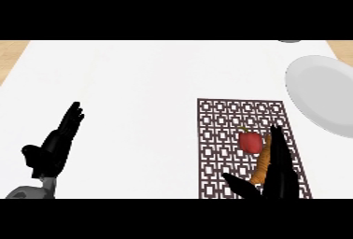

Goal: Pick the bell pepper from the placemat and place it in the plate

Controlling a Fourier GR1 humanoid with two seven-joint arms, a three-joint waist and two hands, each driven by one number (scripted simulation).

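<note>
A red bell pepper (250,141) with a green stem lies on a dark lattice-patterned placemat (228,121) at the right of the white counter. An orange carrot (263,163) lies just beside it, to its lower right. My right hand (281,168) rises from the lower edge over the placemat, fingers straight and open, its fingertips just right of the pepper and partly covering the carrot; the thumb sticks out to the left. A pale grey plate (321,91) sits at the right edge, beyond the placemat. My left hand (56,144) rests open at the left, fingers up.
The white counter (138,84) stretches wide between the two hands. Wooden strips show at the far left and far right corners. A small grey object (290,40) peeks in at the top right edge.
</note>
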